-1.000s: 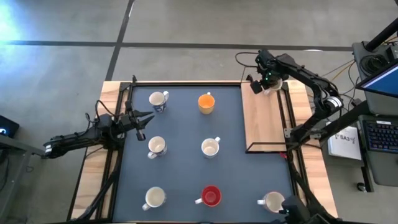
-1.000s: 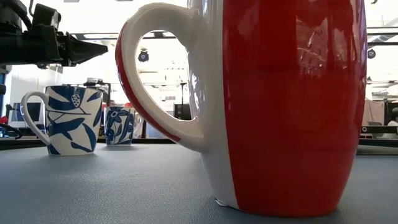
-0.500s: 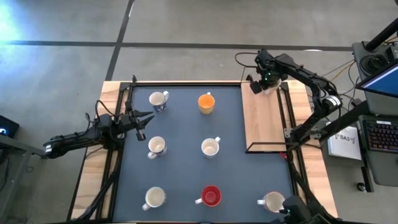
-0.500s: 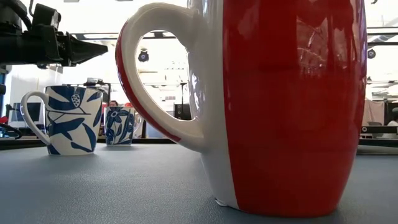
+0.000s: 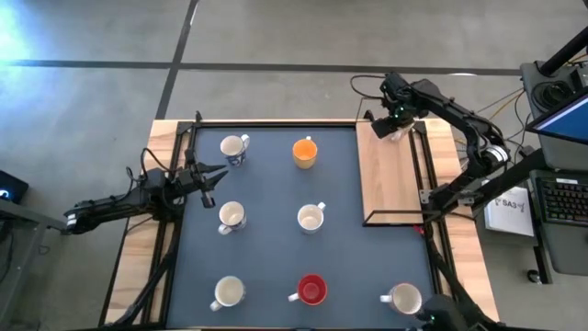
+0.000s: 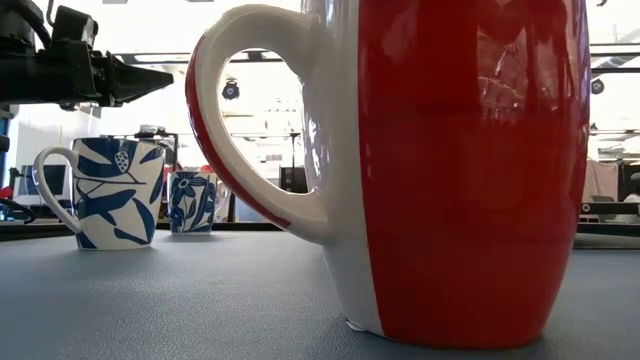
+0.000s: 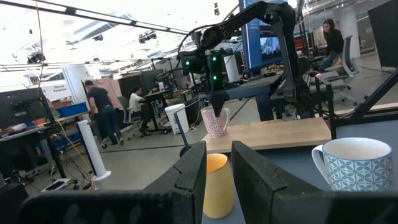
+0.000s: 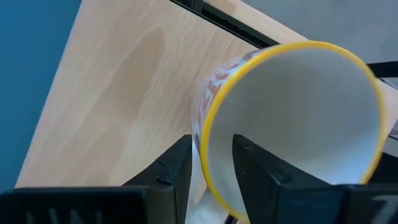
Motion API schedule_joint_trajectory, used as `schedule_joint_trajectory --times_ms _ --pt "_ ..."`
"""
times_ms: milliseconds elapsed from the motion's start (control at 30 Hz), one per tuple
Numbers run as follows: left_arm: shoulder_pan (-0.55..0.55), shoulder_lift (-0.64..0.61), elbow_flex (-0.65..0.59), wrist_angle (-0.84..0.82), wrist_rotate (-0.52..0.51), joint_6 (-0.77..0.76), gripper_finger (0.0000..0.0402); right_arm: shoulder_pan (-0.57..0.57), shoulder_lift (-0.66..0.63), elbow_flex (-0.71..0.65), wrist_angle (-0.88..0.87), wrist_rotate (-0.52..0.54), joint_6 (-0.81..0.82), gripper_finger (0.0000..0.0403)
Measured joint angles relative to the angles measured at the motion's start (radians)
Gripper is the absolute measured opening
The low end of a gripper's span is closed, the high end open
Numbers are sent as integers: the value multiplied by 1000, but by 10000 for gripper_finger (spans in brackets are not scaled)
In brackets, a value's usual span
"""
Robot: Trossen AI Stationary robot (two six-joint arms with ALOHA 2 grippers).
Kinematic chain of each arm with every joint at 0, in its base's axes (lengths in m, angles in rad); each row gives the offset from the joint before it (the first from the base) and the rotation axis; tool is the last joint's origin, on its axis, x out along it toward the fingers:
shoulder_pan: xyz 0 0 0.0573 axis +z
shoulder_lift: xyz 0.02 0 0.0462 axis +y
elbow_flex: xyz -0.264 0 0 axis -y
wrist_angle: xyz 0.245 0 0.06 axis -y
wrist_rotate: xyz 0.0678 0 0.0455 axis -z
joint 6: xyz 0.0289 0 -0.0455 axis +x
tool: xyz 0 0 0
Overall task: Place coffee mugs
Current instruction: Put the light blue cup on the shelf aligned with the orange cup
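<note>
Seven mugs stand upright on the dark mat [image 5: 266, 257]. They include an orange one [image 5: 305, 153], a red one [image 5: 311, 290] that fills the low view [image 6: 460, 170], and blue-patterned ones [image 6: 105, 195]. An eighth mug [image 8: 292, 118], yellow-rimmed with a red pattern, is at the wooden board's far end [image 5: 390, 132] between my right gripper's opened fingers. My left gripper [image 5: 208, 175] hovers open over the mat's left edge, pointing at the orange mug [image 7: 217, 180]. My right gripper [image 8: 212, 146] is part open around the yellow-rimmed mug's rim [image 8: 208, 134], with one finger [image 8: 258, 171] inside the mug and one [image 8: 174, 168] outside. It comes from above, pointing down. The mug [image 7: 214, 121] stands upright with its base on the board.
The wooden board [image 5: 390, 184] lies along the mat's right side inside a dark frame rail [image 5: 424, 175]. A white mug [image 5: 402, 298] sits at the mat's near right corner. People and desks show in the room beyond the table [image 7: 99, 106].
My right arm has barely moved over the board's far end, and its gripper has opened, letting go of the mug. The mugs on the mat have not moved.
</note>
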Motion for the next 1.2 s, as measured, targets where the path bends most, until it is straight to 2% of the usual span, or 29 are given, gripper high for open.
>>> schedule_joint_trajectory --times_ms 400,667,833,967,1200 --pt "0 0 0 0 0 0 59 32 -111 1 -10 -3 64 84" --pt "0 0 0 0 0 0 59 117 -217 1 -49 -3 171 77" --pt "0 0 0 0 0 0 59 239 -278 0 -94 -46 265 77" --pt "0 0 0 0 0 0 59 379 -316 -11 -93 -81 347 79" --pt "0 0 0 0 0 0 59 636 -307 -13 -10 -78 480 75"
